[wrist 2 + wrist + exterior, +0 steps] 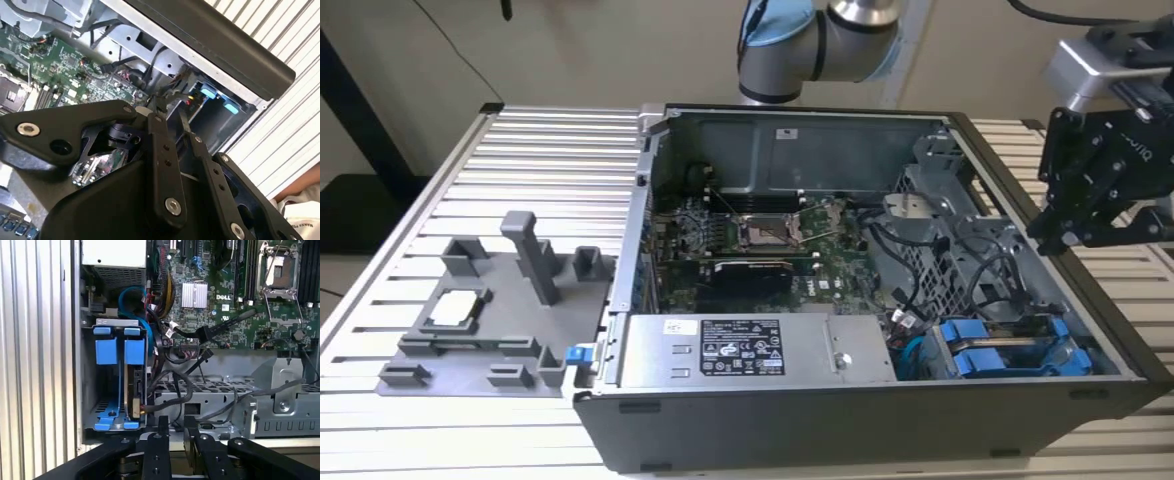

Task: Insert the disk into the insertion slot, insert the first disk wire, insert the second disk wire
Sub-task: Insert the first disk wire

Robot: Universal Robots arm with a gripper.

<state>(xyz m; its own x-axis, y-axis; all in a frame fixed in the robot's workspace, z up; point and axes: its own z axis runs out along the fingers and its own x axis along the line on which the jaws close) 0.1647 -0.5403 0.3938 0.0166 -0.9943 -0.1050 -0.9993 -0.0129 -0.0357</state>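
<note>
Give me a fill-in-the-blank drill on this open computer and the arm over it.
1. The carrier tabs in the drive cage are coloured ____.
2. In the exterior view, the gripper hangs above the computer case at that view's ____ side.
3. The grey fixture stands on the table to the exterior view's ____ of the case.

Missing words: blue; right; left.
</note>
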